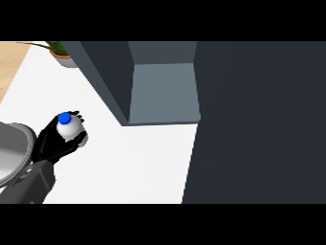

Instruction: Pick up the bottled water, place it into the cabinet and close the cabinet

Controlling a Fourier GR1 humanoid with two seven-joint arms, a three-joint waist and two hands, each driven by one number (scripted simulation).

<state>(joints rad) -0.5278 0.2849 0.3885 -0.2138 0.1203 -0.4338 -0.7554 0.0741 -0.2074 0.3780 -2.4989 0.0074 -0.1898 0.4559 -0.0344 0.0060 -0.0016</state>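
The bottled water [70, 127], white with a blue cap, stands upright in my left hand [54, 142], whose black fingers are curled round its body. The hand is over the white counter [137, 162] at the view's left. The dark grey cabinet [164, 91] stands to the right of and beyond the bottle, and its inside shows as a lighter grey recess. Its open door [271, 119] fills the right side of the view as a large dark panel. My right hand does not show.
A potted plant [61, 53] stands at the counter's far left corner beside the cabinet. A large light grey rounded shape [3, 153] lies at the left edge, next to my forearm. White counter lies between the bottle and the cabinet opening.
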